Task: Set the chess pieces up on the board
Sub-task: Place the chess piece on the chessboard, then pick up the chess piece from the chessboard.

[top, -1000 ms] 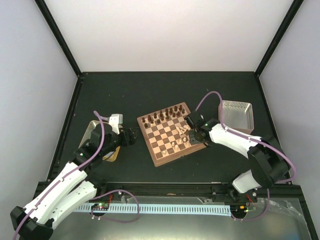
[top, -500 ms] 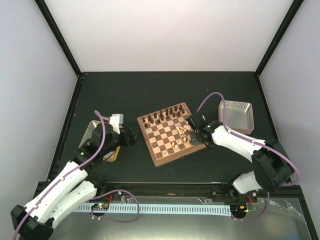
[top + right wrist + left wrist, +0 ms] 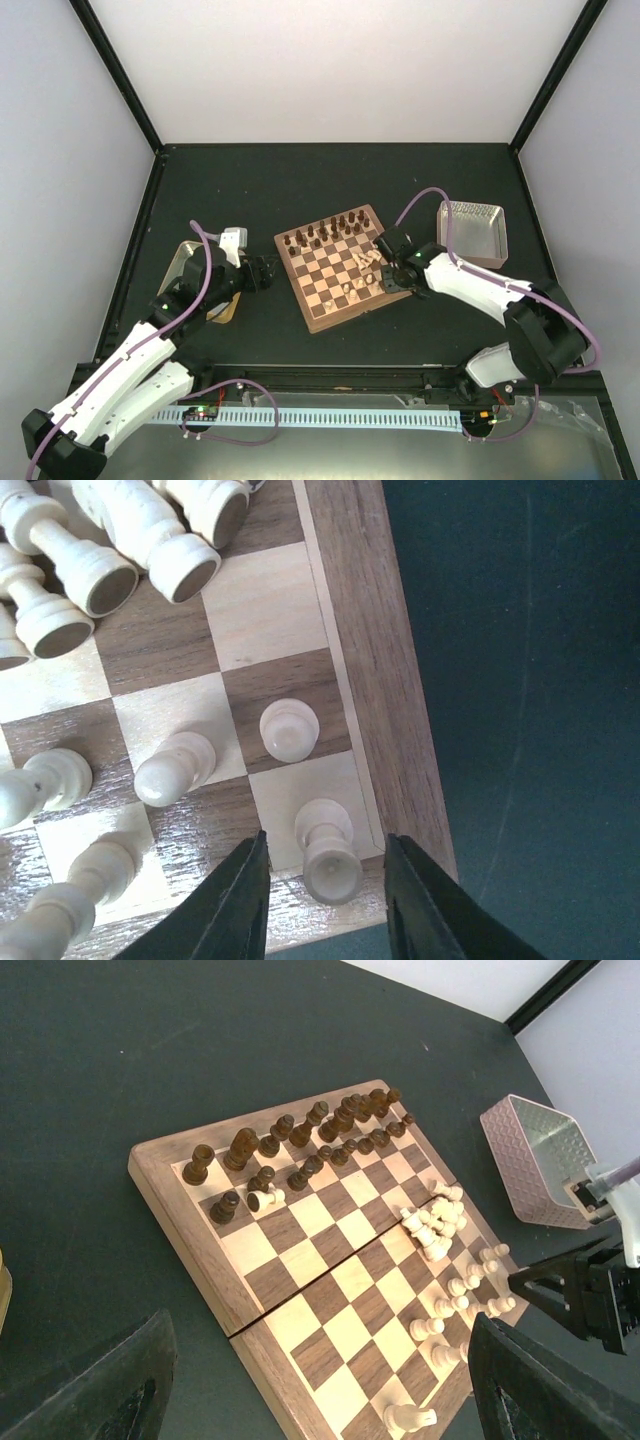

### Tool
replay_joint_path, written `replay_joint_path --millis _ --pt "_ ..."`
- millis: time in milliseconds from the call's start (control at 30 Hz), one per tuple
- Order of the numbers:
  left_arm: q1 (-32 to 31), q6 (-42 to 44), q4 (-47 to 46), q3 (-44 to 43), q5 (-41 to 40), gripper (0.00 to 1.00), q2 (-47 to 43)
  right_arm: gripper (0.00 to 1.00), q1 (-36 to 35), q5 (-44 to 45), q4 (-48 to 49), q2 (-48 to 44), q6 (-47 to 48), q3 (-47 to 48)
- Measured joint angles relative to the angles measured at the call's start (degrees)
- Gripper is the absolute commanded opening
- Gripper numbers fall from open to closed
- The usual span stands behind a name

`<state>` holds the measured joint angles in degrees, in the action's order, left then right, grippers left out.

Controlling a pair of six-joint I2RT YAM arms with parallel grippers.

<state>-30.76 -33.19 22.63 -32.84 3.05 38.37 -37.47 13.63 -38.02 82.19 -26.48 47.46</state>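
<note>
A cream rook (image 3: 331, 852) framed at the board (image 3: 370, 630) edge
The rook stands upright on a light square beside the border, other cream pieces (image 3: 160, 555) lying jumbled nearby. The right gripper (image 3: 325, 855) straddles it, jaws apart, apparently to grip or release it. The left gripper (image 3: 320, 1370) hovers off-board over the tabletop (image 3: 90, 1050), jaws wide, out of the way.

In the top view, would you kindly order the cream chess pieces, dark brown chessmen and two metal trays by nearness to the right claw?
1. Cream wooden chess pieces: at the right claw.
2. Dark brown wooden chessmen: far edge of the chequered board.
3. Rectangular metal tray: far right.
4. Second metal tray: far left.
</note>
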Motion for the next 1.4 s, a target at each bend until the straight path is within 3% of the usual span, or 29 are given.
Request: replay_joint_path --millis 300,500,633,1233,1400 --pt "0.0 0.0 -0.59 0.0 0.52 0.81 1.18 0.37 0.0 0.11 -2.25 -3.78 -0.15 5.27" --pt "0.0 0.0 -1.44 0.0 1.14 0.81 2.84 0.23 -0.37 -3.67 -0.02 1.73 2.08 13.79" --pt "0.0 -0.02 -1.68 0.0 1.29 0.81 3.39 0.21 -0.9 -6.05 1.57 7.65 3.32 16.76" --pt "0.07 -0.46 -2.8 0.0 2.19 0.81 4.9 0.25 -2.73 -10.84 2.8 16.2 4.2 17.22" --pt "0.07 -0.48 -2.91 0.0 2.23 0.81 4.9 0.22 -3.04 -10.82 2.84 17.11 4.33 17.22"
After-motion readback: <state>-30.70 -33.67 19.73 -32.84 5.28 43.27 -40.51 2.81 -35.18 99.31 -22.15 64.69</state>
